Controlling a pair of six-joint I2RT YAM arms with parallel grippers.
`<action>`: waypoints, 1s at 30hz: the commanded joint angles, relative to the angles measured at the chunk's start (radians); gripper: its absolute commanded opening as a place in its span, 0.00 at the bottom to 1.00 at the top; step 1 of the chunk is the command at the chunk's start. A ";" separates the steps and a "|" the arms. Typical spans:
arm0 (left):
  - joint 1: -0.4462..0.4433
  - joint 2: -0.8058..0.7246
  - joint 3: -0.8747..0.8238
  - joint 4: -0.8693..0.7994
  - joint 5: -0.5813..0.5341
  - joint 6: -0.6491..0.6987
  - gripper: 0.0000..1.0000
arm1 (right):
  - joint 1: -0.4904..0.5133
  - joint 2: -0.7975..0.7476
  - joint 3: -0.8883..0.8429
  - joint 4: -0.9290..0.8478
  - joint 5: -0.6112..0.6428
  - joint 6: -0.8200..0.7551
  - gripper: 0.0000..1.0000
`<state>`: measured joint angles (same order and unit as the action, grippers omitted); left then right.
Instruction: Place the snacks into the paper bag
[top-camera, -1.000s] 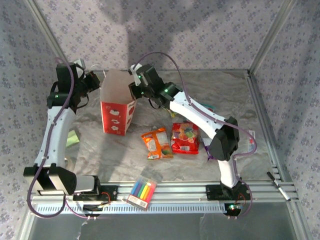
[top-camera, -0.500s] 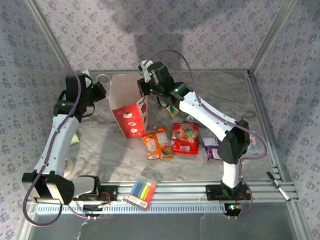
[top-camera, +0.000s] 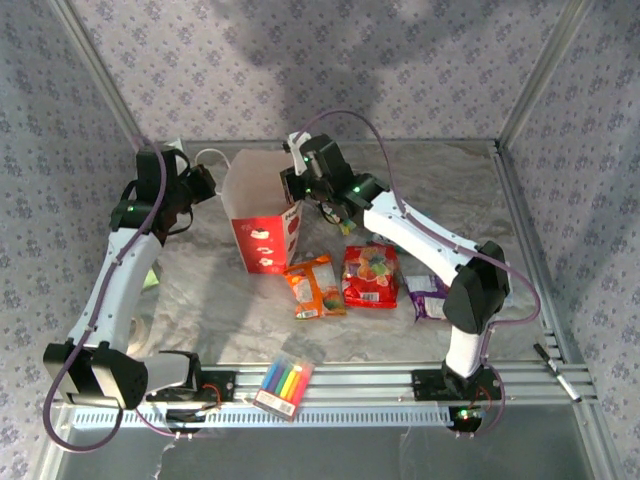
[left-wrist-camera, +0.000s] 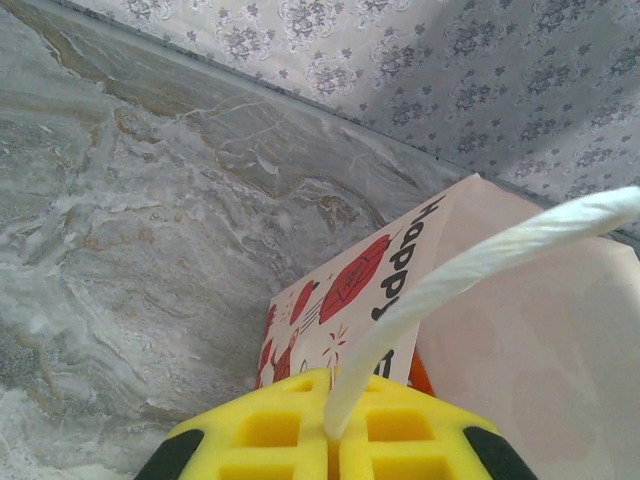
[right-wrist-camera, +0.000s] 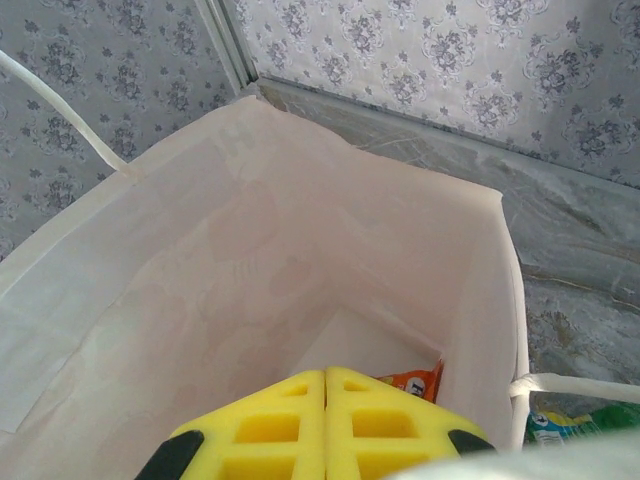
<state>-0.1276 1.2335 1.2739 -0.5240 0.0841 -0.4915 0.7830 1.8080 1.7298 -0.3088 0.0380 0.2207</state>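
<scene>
Left wrist: left gripper (left-wrist-camera: 330, 436) pinches string handle (left-wrist-camera: 480, 262) of paper bag (left-wrist-camera: 350, 290).

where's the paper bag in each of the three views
top external: paper bag upright, just left of centre
left wrist: lower right, printed face and pale inside
right wrist: its white inside, across the middle and left
shared landmark: white string handle on the bag's rim

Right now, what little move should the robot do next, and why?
Probably open the shut right pincer to let go of the bag's other handle, then draw it away to the right. In the bag lies an orange packet, a red packet and a purple packet wait outside, and the left pincer holds the string handle.
</scene>
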 joint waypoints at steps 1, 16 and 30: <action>-0.006 0.007 0.039 -0.015 -0.018 -0.002 0.09 | -0.007 -0.039 -0.014 0.005 -0.001 0.024 0.00; -0.016 -0.058 0.011 0.000 -0.029 -0.032 0.10 | -0.022 -0.121 0.004 -0.099 0.015 0.007 0.52; -0.039 -0.057 0.019 -0.006 -0.050 -0.039 0.15 | -0.021 -0.483 -0.350 -0.159 -0.023 -0.054 0.79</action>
<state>-0.1585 1.1744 1.2579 -0.5270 0.0536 -0.5327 0.7635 1.3861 1.4593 -0.4194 0.0307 0.2043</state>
